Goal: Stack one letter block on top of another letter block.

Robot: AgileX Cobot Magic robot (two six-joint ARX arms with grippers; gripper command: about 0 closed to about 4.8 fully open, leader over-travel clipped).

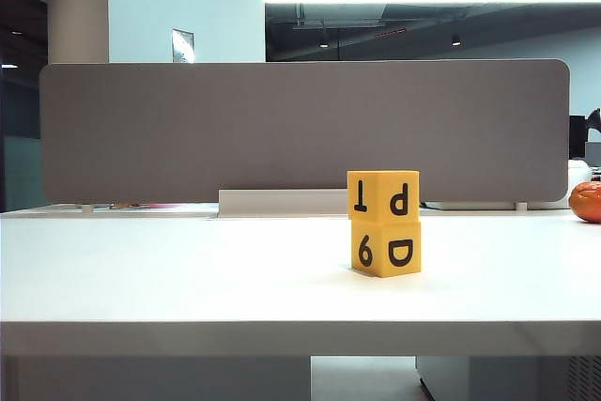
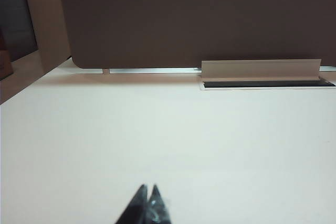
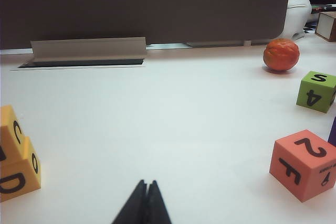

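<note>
We keep both arms clear: P/T block (image 1: 383,195) sits squarely on 6/D block (image 1: 386,249); left gripper (image 2: 147,190) and right gripper (image 3: 147,186) fingers closed, empty.

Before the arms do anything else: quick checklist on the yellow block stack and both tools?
1. P/T block resting on the 6/D block: ok, stacked in the exterior view.
2. Stack alignment: ok, the top block sits slightly left of the lower one but well supported.
3. Left tool released: ok, tips shut together, nothing between them, over bare table.
4. Right tool clear of the stack: ok, shut and empty, with the stack off at the edge of its wrist view.
5. Red block, green block and orange ball away from the stack: ok.
6. Whether the top block sits fully flat: cannot tell.
</note>
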